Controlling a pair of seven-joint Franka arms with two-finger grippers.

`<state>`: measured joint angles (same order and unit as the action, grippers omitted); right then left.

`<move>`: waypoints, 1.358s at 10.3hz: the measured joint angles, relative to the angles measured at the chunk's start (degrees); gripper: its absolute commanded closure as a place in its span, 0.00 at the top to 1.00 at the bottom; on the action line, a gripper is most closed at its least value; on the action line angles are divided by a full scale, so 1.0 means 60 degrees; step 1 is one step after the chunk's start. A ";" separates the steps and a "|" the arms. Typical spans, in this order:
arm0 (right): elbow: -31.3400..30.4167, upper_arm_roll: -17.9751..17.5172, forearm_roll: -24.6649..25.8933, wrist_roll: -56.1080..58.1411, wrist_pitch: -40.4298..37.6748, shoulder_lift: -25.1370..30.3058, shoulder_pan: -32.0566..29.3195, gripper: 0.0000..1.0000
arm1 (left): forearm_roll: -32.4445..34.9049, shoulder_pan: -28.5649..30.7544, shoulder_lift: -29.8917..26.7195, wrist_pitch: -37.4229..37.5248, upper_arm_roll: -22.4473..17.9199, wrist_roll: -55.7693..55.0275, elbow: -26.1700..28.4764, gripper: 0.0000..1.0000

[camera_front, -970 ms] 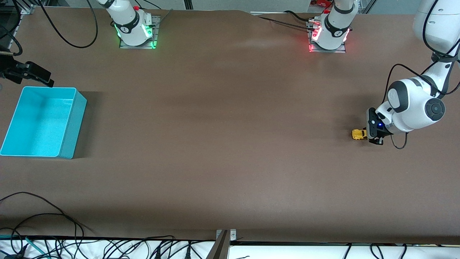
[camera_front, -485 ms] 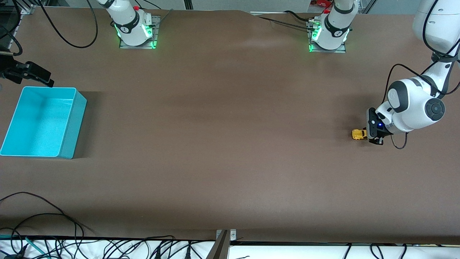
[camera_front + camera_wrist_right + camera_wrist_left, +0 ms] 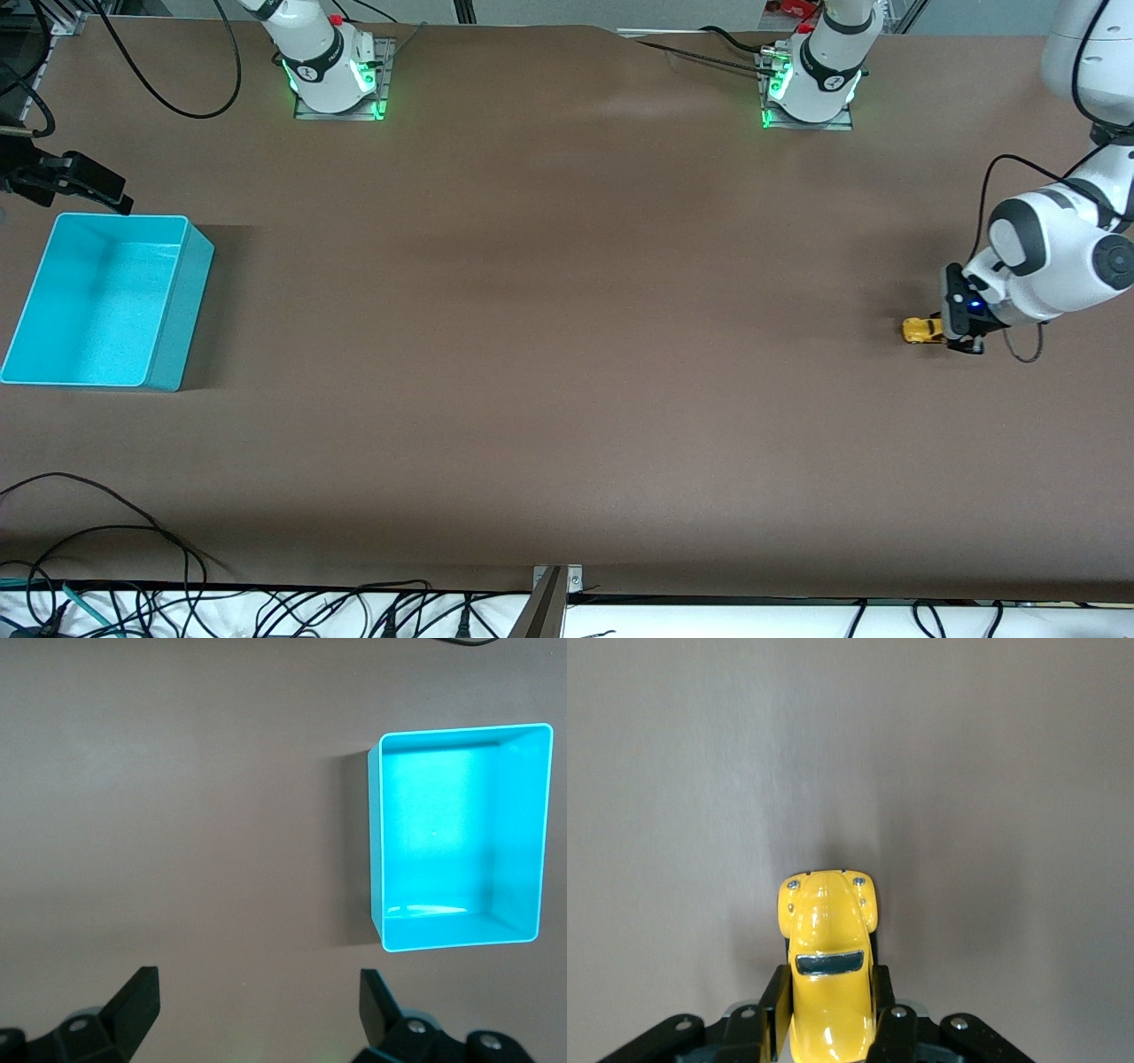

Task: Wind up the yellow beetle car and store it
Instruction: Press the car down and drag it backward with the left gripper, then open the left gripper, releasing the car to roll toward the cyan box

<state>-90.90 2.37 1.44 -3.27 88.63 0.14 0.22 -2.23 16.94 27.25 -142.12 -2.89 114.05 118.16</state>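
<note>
Glare and angle hide much of the front view: the left gripper (image 3: 946, 333) is a dark cluster low at the left arm's end of the brown table (image 3: 567, 354), its fingers lost behind its own housing, and only the rounded nose end of the yellow beetle car (image 3: 922, 330) shows against it. The car sits on the matte tabletop, small and glossy. The right arm is largely cut off at the frame's edge; its gripper (image 3: 75, 182) appears only as a dark shape in the air just above the farther rim of the turquoise bin (image 3: 182, 301), where it waits. The bin is a smooth, open rectangular box with straight walls at the right arm's end of the table, well apart from the car. Loose black cables (image 3: 106, 549) curl along the table's nearest edge.

In the left wrist view the car (image 3: 827, 979) is plain: a shiny domed body with a dark window slot and small silver studs at its nose, its tail cut off by the frame. Black fingers (image 3: 776, 1014) press on its two flanks, pinching it.

In the right wrist view two dark fingertips (image 3: 133, 1003) stand wide apart with nothing between them. The bin (image 3: 381, 859) lies below, its thin rim bright, its corners all in view.
</note>
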 measured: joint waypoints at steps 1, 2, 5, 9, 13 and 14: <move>0.0000 0.0001 0.0000 0.0000 0.0000 0.0000 -0.0001 1.00 | 0.0000 -0.0011 0.0002 0.0006 0.0001 0.0002 -0.0001 0.00; 0.0000 0.0000 0.0000 0.0000 0.0000 0.0000 -0.0001 1.00 | 0.0000 -0.0011 0.0003 0.0006 0.0000 0.0002 -0.0002 0.00; 0.0000 0.0000 0.0000 0.0000 0.0000 0.0000 -0.0001 1.00 | 0.0000 -0.0012 0.0004 0.0007 -0.0007 0.0002 -0.0004 0.31; 0.0000 0.0000 0.0000 0.0000 0.0000 0.0000 -0.0001 1.00 | 0.0000 -0.0013 0.0021 0.0048 -0.0015 0.0002 -0.0041 0.76; 0.0000 0.0000 0.0000 0.0000 0.0000 0.0000 -0.0001 1.00 | 0.0000 -0.0012 0.0648 0.0421 -0.0099 0.0002 -0.0385 1.00; 0.0000 0.0000 0.0000 0.0000 0.0000 0.0000 -0.0001 1.00 | 0.0000 -0.0016 0.0668 0.0706 -0.0098 0.0002 -0.0575 1.00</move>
<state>-90.90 2.37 1.44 -3.27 88.63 0.14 0.22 -2.23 16.84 31.26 -137.89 -3.48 114.07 114.71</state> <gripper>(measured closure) 0.000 0.009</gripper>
